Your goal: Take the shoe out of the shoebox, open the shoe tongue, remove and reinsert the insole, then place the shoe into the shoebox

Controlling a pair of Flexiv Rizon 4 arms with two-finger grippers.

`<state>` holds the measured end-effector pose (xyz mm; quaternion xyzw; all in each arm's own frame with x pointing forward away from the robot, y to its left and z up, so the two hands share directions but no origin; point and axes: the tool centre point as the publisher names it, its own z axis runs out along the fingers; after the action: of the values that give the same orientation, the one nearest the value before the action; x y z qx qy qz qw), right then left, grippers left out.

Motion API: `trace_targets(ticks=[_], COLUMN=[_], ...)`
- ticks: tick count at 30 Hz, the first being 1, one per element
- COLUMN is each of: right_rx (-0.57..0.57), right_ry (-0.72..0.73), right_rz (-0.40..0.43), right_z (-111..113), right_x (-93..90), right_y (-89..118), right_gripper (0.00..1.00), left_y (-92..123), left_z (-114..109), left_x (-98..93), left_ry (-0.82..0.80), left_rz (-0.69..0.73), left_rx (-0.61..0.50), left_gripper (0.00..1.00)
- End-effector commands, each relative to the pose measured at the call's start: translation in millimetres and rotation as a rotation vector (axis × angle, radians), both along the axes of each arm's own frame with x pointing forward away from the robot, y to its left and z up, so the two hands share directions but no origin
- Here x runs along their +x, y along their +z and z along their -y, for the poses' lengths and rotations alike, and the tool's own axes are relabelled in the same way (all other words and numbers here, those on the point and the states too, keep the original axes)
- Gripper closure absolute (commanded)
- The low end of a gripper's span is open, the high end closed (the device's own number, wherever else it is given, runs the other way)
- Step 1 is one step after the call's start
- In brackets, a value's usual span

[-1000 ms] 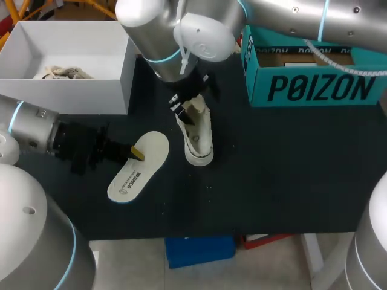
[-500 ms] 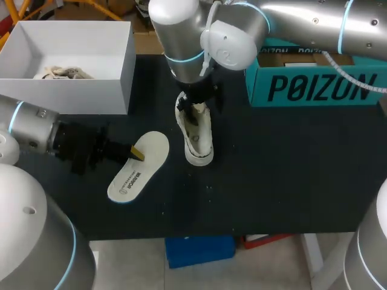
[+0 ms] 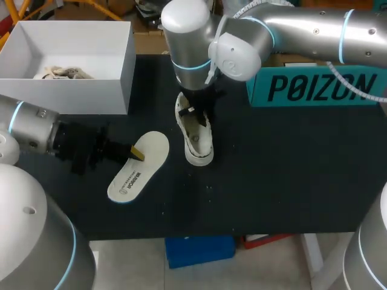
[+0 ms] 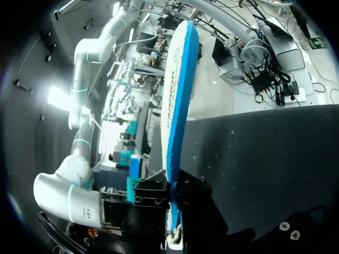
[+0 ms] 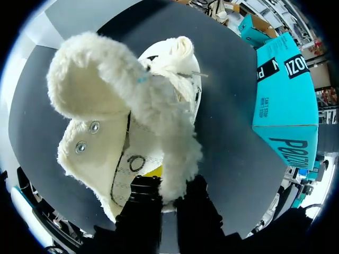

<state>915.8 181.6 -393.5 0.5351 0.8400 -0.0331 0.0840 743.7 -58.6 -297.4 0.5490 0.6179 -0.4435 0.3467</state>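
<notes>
On table (image 3: 290, 169): one shoe (image 3: 196, 136), one insole (image 3: 136, 172), two boxes (white box (image 3: 66, 93), teal box (image 3: 314, 87)); left tool (image 3: 136, 152) clamps insole, right tool (image 5: 169, 185) tongue (image 5: 172, 127).

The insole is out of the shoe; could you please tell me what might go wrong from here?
The left hand pinches the insole only at one side edge, so it may slip or bend when pushed in. The right hand holds just the tongue; the shoe could slide or tip.
</notes>
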Motion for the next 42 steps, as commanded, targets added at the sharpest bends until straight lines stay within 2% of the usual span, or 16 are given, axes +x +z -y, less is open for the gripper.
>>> trace_targets(ticks=[1, 21, 42], right_rx=[-0.003, -0.018, 0.014], right_ry=[-0.013, -0.071, -0.153], right_rz=[-0.007, -0.004, -0.042], right_z=[-1.8, -8.4, -26.9], right_x=[-0.4, -8.6, -14.8], right_y=[-3.0, 17.6, 13.5], right_gripper=[1.00, 1.00, 1.00], left_y=[-0.6, -0.6, -0.6], left_z=[0.8, 0.8, 0.8], left_x=[-0.1, -0.1, -0.1], left_ry=[0.000, 0.000, 0.000], left_rz=[0.002, 0.002, 0.002], left_rx=[0.003, 0.003, 0.003], left_gripper=[1.00, 1.00, 1.00])
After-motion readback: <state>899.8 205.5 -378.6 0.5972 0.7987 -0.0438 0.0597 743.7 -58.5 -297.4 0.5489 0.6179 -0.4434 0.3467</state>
